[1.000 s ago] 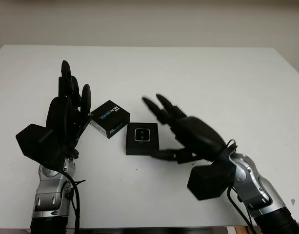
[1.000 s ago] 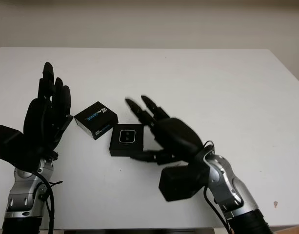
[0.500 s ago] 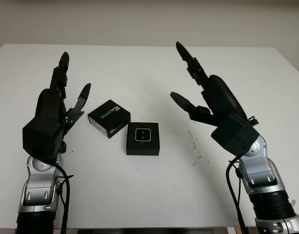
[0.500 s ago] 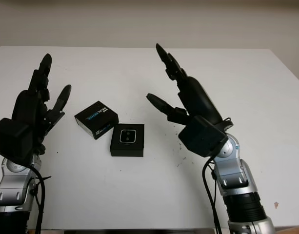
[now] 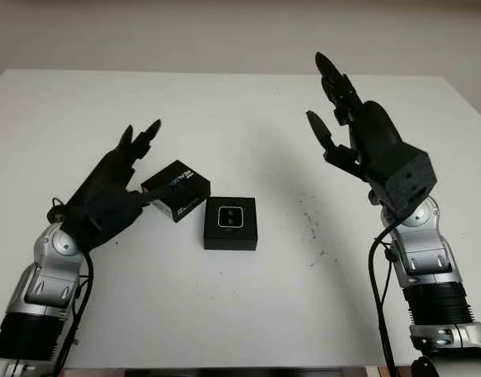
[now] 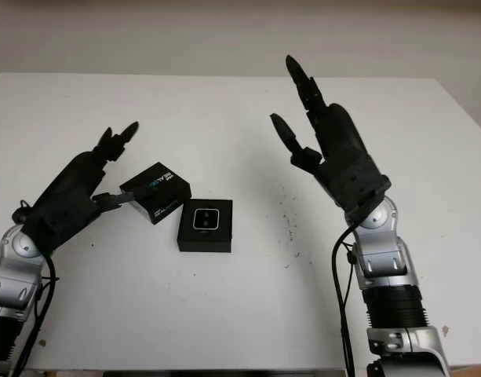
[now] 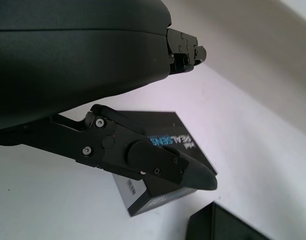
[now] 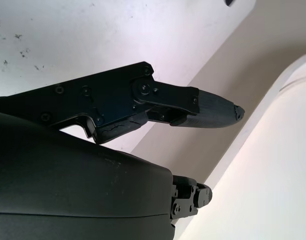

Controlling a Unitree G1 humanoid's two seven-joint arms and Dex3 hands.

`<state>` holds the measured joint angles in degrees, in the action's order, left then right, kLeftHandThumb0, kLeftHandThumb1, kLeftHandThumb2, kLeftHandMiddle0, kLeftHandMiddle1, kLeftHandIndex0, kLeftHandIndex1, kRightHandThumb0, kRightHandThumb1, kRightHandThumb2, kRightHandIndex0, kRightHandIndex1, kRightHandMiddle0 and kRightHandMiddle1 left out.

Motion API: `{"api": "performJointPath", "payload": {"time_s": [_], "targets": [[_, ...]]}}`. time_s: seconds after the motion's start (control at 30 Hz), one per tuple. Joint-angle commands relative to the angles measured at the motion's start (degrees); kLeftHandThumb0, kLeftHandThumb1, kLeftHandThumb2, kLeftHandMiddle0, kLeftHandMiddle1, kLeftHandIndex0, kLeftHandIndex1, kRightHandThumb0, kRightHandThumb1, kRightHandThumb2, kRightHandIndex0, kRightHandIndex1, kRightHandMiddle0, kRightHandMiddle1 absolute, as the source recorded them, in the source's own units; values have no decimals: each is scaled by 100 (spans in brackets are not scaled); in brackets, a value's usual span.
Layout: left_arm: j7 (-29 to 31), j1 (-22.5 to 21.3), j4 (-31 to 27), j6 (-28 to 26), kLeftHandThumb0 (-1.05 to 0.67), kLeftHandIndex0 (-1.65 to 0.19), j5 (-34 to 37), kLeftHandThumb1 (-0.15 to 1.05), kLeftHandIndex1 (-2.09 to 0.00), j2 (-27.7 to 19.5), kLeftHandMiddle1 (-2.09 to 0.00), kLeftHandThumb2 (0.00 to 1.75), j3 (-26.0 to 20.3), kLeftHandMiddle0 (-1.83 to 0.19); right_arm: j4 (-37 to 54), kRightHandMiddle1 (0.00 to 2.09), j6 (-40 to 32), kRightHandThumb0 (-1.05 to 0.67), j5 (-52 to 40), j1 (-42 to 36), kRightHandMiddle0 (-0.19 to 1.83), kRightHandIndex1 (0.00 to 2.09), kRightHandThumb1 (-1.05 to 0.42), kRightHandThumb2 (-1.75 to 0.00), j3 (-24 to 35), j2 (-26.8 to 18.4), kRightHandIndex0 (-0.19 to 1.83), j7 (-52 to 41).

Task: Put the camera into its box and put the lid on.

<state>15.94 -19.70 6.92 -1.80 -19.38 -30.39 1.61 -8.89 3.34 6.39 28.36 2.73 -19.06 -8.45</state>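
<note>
**A:** Where does it stand?

**B:** The camera (image 5: 229, 217) sits in its box (image 5: 229, 236), centre of the frame, black face up. The lid (image 5: 176, 190), the black one with blue lettering, lies just up and left of the box, close to its corner; I can't tell whether they touch. So the camera part looks done, and the lid is what's left.

**A:** And the hands?

**B:** The left hand (image 5: 114, 196) is low at the left of the frame, holding nothing, one fingertip (image 7: 195, 175) right over the lid's near edge. Whether it touches, I can't say. The right hand (image 5: 358, 137) is raised at the upper right, holding nothing, well away from both.

**A:** How would you take the lid?

**B:** I'd pinch it across two opposite sides, not the corners. It lies skewed to the box, so it has to be turned square before it goes down. Lift it fully first; dragging it would likely nudge the box, being so near. I'd also check which way its hollow faces before lowering. Seat it level, since a tilted lid tends to jam on one wall.

**A:** Room to work?

**B:** Plenty. The table (image 5: 248, 314) is bare all round the pair, and its edges are far from them, so nothing should slide off. The right hand could come down onto the box's right side to steady it, with open surface the whole way there.
</note>
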Motion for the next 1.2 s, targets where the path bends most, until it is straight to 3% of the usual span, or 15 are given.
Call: {"api": "performJointPath", "payload": {"time_s": [0.0,0.2,0.63,0.97,1.17], "targets": [[86,-208,118,0,-80,5,-67,95,-4,-73,-2,4,132,3,1,14,-153,-67,-203,182,-10,6,-105,-61,149,74,-5,11],[250,-352,291,-87,-83,7,-206,93,-4,-37,-2,5,400,9,-82,11,-444,-63,-909,272,-18,3,-105,-67,420,277,-11,-96],[-188,-443,534,-348,-76,7,-942,93,-6,65,-5,6,856,14,-111,9,-436,-66,-930,171,-18,3,-105,-68,399,301,-13,-96],[-549,-449,924,-78,-62,1,-1139,91,-7,62,-6,5,961,11,-61,10,-461,-63,-989,100,-17,4,-105,-69,404,304,-12,-153],[-755,-415,1165,309,-54,-7,-752,90,-9,208,-7,5,796,5,-86,11,-384,-63,-946,85,-18,4,-105,-71,392,298,-12,-197]]}}
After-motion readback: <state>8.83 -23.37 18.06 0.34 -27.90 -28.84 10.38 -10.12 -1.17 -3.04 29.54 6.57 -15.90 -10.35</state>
